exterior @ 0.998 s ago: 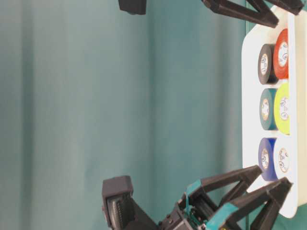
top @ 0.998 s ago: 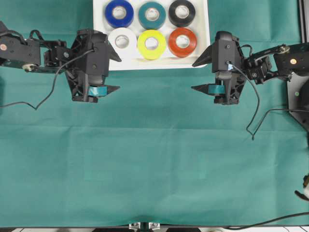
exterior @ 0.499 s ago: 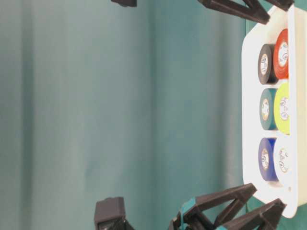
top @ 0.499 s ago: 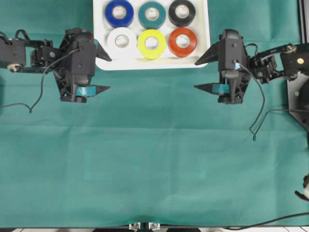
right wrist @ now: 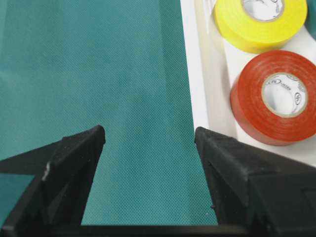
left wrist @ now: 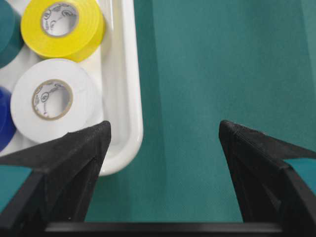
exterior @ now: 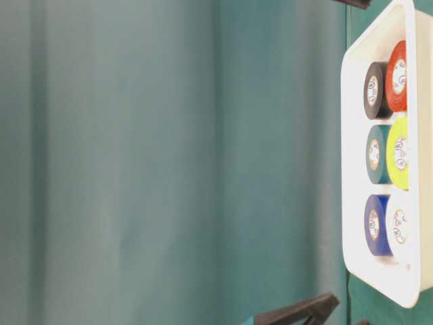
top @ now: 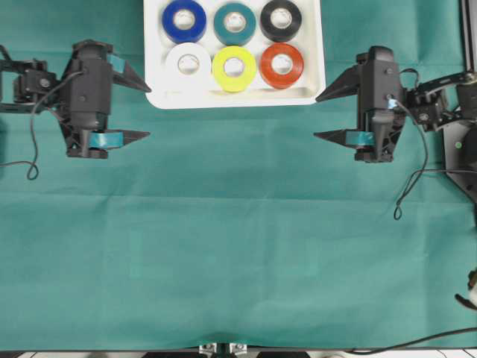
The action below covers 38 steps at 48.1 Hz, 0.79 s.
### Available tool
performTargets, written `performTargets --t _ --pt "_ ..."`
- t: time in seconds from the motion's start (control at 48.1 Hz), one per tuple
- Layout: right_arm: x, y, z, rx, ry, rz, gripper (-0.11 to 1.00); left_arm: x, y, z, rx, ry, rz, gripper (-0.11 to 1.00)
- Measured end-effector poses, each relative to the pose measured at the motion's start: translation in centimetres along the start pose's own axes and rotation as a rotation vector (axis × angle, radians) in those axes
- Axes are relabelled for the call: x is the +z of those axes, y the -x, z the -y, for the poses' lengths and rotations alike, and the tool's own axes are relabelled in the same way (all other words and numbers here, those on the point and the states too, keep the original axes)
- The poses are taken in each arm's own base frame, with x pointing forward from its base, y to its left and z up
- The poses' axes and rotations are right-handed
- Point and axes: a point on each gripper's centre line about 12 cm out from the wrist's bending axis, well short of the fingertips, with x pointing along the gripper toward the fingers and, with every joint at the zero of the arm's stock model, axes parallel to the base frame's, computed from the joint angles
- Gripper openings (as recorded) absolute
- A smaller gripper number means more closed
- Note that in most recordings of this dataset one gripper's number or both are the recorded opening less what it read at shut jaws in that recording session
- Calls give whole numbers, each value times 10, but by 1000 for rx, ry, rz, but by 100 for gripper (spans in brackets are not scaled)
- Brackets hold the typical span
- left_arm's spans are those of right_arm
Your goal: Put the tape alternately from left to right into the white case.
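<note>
A large shallow white plastic case (top: 153, 45), rectangular with rounded corners and a raised rim, sits at the top middle of the overhead view on a green cloth-covered table (top: 238, 246). All six small round rolls of tape lie flat inside it, in two rows of three, each showing a pale core. The far row, from left to right, holds the blue roll (top: 184, 20), the teal roll (top: 235, 23) and the black roll (top: 281, 19). The near row holds the white roll (top: 188, 65), the yellow roll (top: 234, 68) and the red-orange roll (top: 282, 65). Neighbouring rolls sit close together, some touching.

The table-level view shows the case turned on its side at the right edge, with the rolls in the same pairs — black with red-orange, teal with yellow, blue with white.

The left gripper (top: 140, 112), black with teal strips on its fingers, hangs over bare cloth just left of the case. Its jaws stand apart with nothing between them. In its wrist view, one fingertip overlaps the rounded corner of the case near the white roll.

The right gripper (top: 326, 116), the same black build, hangs over the cloth just right of the case — its jaws spread wide and holding nothing. Its wrist view shows the case rim, the red-orange roll and part of the yellow roll beyond one finger.
</note>
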Motion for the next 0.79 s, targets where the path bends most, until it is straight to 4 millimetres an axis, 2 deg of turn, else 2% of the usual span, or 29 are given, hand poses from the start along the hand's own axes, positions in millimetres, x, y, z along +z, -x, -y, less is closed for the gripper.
performTargets --t 0.79 --pt "-24 59 -3 12 5 174 81 -17 41 4 15 5 80 43"
